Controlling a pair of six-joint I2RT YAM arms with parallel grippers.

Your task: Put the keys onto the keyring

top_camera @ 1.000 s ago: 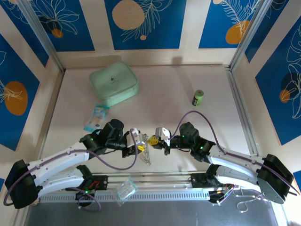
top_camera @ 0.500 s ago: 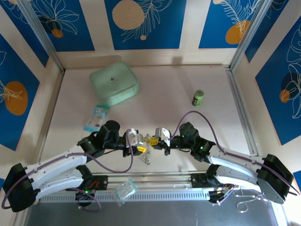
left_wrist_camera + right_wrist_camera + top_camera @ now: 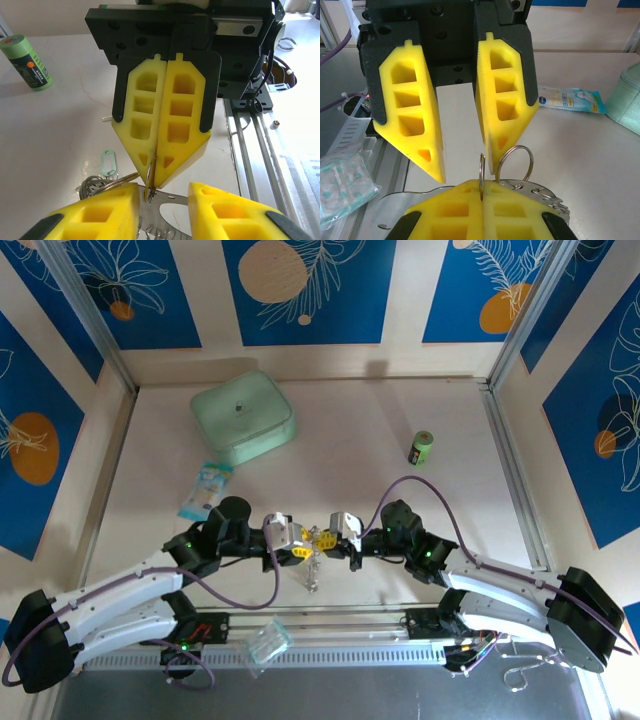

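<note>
My right gripper [image 3: 330, 538] [image 3: 482, 192] is shut on a thin silvery split ring, the keyring [image 3: 481, 172] [image 3: 149, 187], which it holds edge-up. A second ring [image 3: 515, 161] and a flat silvery plate [image 3: 165, 212] with a chain of small rings [image 3: 547, 196] hang from it above the table. My left gripper [image 3: 298, 552] [image 3: 162, 192] [image 3: 465, 172] faces it tip to tip. It is open, and the held ring stands between its fingers, close to one pad. A small pale-green tag [image 3: 108, 162] lies by the rings. I cannot make out the keys.
A mint-green box [image 3: 243, 418] sits at the back left and a green can [image 3: 422, 448] [image 3: 27, 62] at the back right. A blue-white packet [image 3: 205, 490] [image 3: 567, 98] lies left of the arms. A clear bag [image 3: 268, 640] rests on the near rail [image 3: 250, 145].
My left gripper has risen a little at the right gripper's tips, and its fingers now stand around the held ring. The right arm has stayed put.
</note>
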